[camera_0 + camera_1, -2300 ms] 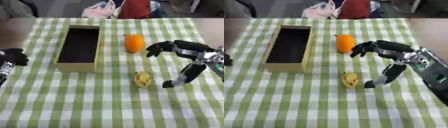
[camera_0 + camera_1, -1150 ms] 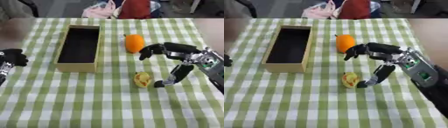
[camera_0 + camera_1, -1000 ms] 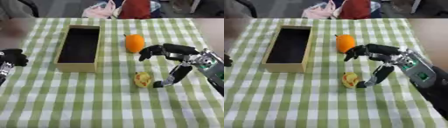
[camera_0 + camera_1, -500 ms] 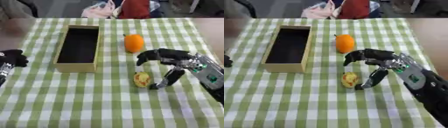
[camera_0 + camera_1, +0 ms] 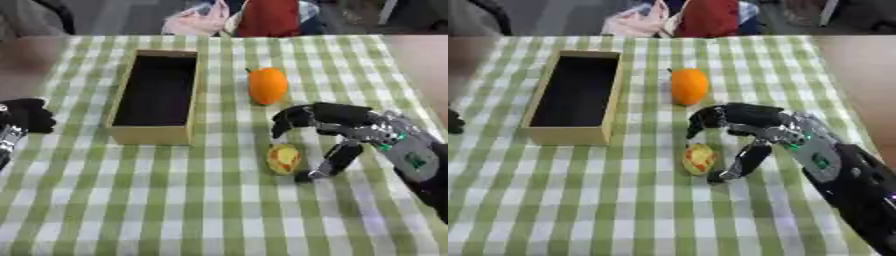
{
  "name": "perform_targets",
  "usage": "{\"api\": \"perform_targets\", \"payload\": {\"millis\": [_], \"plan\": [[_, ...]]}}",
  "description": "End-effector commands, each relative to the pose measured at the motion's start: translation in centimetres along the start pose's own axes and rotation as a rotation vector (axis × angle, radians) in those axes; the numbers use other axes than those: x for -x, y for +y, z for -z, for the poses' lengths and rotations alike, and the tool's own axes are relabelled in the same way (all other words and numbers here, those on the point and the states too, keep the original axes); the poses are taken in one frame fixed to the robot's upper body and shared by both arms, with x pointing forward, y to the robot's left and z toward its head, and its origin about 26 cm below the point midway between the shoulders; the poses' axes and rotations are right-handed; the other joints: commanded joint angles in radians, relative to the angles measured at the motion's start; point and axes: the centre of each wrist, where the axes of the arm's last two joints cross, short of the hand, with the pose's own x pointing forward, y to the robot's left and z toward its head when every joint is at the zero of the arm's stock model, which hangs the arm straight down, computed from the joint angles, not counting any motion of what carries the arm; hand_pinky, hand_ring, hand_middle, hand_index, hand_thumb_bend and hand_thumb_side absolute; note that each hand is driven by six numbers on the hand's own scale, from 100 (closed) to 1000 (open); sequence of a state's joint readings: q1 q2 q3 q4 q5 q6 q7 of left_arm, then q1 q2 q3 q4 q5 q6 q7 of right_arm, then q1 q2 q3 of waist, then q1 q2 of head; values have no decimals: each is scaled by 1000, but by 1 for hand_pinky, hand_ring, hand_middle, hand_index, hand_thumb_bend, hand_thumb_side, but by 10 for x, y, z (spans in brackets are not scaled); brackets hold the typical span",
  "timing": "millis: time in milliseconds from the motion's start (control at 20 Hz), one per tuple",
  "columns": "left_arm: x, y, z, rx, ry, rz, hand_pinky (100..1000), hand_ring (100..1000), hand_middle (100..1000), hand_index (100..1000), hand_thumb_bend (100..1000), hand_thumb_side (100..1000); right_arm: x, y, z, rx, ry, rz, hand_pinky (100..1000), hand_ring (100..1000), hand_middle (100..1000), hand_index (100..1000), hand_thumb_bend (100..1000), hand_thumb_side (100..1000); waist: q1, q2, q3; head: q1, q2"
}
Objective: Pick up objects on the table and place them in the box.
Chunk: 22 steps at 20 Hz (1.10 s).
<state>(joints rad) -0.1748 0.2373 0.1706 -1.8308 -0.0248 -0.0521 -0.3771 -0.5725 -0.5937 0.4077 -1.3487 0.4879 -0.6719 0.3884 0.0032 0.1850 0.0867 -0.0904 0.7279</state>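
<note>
the small yellow fruit with a reddish blush (image 5: 283,158) lies on the tabletop (image 5: 219,210) just inside the span of my right hand (image 5: 337,122), between my thumb on its right and my curled fingers (image 5: 289,119) arched above its far side. my thumb tip sits just beside the fruit's lower right edge, at the cloth; whether it touches the fruit i cannot tell. my fingers hang over it without closing on it. the hand is spread wide and holds nothing.

beyond my fingers, a little further from me, the orange fruit (image 5: 267,85) stands on the green-and-white checked cloth, apart from the hand. to the left of both fruits, well clear of my right hand, the open wooden box (image 5: 158,94) lies lengthwise, its dark interior showing nothing inside.

my left hand (image 5: 24,116) shows at the left edge, beside the box's near left corner, fingers curled in and holding nothing.
</note>
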Motion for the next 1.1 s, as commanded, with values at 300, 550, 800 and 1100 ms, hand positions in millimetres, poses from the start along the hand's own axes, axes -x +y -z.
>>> {"api": "perform_targets", "payload": {"millis": [300, 550, 800, 1100], "plan": [[-7, 5, 3, 3, -19, 17, 695, 675, 622, 774, 100, 680, 3, -7, -2, 24, 22, -47, 720, 900, 726, 753, 352, 329, -2, -10, -2, -2, -7], [-7, 5, 3, 2, -19, 17, 695, 675, 622, 774, 100, 685, 4, -6, -2, 41, 30, -54, 714, 889, 705, 702, 257, 258, -3, -10, -2, -3, -7], [-7, 5, 3, 2, -19, 16, 695, 675, 622, 774, 100, 687, 4, -4, -1, 49, 37, -60, 709, 879, 680, 645, 207, 208, -3, -10, -1, -3, -6], [-7, 5, 3, 3, -18, 15, 695, 675, 623, 774, 100, 691, 5, -2, -1, 52, 42, -70, 703, 867, 652, 556, 169, 140, -4, -9, -1, -5, -5]]}}
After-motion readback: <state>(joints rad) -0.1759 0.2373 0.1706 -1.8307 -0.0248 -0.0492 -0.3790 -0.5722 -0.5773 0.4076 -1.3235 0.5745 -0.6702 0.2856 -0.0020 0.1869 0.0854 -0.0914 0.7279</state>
